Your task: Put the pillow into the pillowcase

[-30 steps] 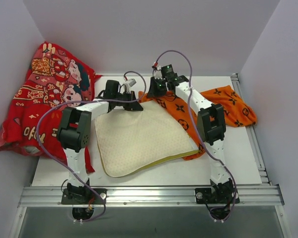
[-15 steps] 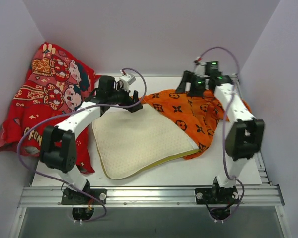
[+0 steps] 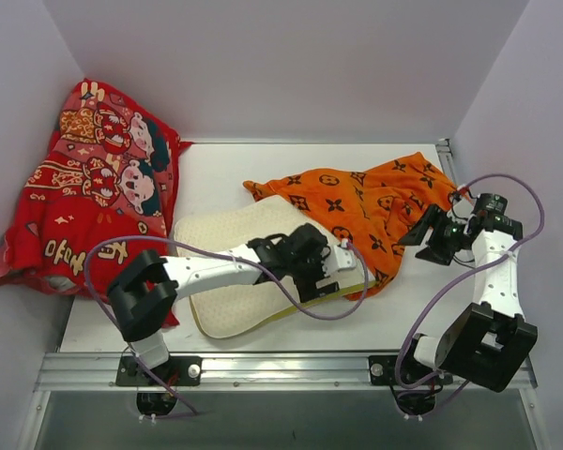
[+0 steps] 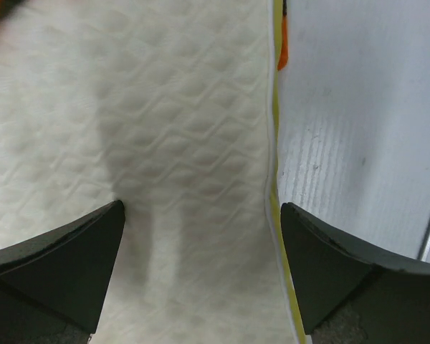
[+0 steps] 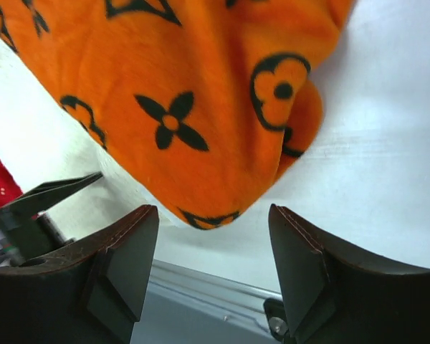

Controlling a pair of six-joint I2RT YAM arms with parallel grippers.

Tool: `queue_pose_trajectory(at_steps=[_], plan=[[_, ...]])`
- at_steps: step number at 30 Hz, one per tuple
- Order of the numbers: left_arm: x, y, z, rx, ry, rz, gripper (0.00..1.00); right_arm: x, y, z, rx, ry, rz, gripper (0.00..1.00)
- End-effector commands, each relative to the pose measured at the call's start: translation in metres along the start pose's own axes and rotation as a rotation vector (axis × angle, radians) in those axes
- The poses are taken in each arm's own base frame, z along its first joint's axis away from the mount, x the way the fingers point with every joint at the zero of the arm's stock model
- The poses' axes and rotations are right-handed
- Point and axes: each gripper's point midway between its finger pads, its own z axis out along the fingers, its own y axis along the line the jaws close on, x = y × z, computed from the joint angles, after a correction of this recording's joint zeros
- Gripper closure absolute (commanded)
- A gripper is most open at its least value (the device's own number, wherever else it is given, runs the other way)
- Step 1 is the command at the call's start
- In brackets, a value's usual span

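Left to right: a red cloth (image 3: 94, 187) is heaped at the edge of the surface (image 3: 216, 173). The left hand (image 4: 201, 215), clamped at the pillow's far edge a second ago, is now released, with jaws spread wide above the pillow's (image 3: 225, 234) near-right, yellow-banded edge. The pillow is left mostly bare, its right part lying on top of the pillowcase (image 3: 366, 202); whether any of it is inside cannot be told. The right hand (image 5: 213, 215) is drawn back beside the pillowcase, unclenched and empty. Insertion is judged barely begun, and a fresh grasp is needed.
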Motion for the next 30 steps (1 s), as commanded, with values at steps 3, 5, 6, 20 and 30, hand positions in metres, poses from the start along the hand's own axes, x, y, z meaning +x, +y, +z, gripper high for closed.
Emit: queue_pose_trajectory(at_steps=[3, 5, 6, 20, 30], plan=[[0.01, 0.007, 0.037, -0.109, 0.098, 0.141, 0.03, 0.033, 0.003, -0.005, -0.056, 0.085, 0.036, 0.37], [0.026, 0.007, 0.052, -0.079, 0.164, 0.091, 0.03, 0.031, 0.002, -0.005, -0.047, 0.083, 0.032, 0.37], [0.022, 0.005, 0.053, -0.011, 0.15, 0.042, 0.08, 0.031, 0.0, -0.005, -0.041, 0.083, 0.027, 0.37], [-0.125, 0.088, -0.044, 0.181, -0.312, -0.419, 1.0, 0.006, -0.001, 0.04, 0.048, 0.04, -0.257, 0.39], [-0.128, 0.11, -0.047, 0.152, -0.334, -0.496, 1.0, 0.001, 0.036, 0.084, -0.062, 0.04, -0.151, 0.27]])
